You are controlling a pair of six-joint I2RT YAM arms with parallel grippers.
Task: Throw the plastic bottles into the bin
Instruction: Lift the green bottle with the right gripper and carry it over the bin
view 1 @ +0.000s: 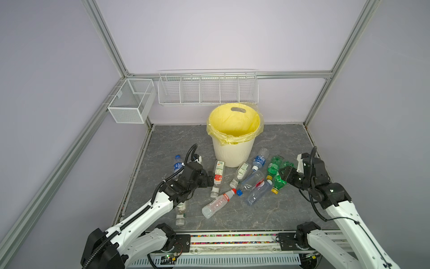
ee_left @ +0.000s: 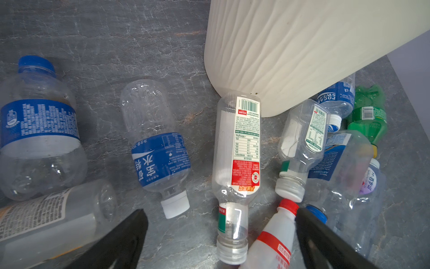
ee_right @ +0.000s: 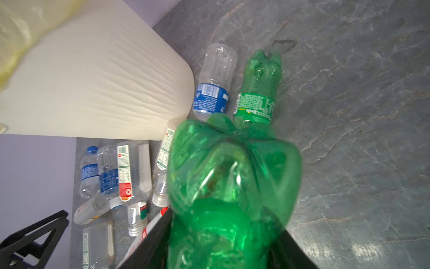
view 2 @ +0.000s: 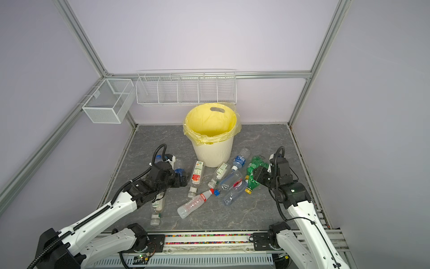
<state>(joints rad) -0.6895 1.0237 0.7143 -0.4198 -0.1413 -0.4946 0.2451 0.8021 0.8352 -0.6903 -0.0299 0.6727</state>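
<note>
The left gripper [ee_left: 221,240] hangs wide open over a red-white labelled bottle [ee_left: 237,151] left of centre. Closing there could shove the red-capped bottle [ee_left: 274,237] just beside it. The bin [view 1: 232,151] stands mid-surface, toward the back edge. The right gripper [ee_right: 226,223] clamps a crushed green bottle [ee_right: 232,174] near the right edge, possibly not yet lifted clear. Its dented wall may slip free, or knock the Sprite bottle [ee_right: 256,104].

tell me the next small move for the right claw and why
Probably lift straight up before swinging toward the bin: the right claw looks shut on a green bottle, which sits low beside a second green bottle, well below the bin's rim.
</note>
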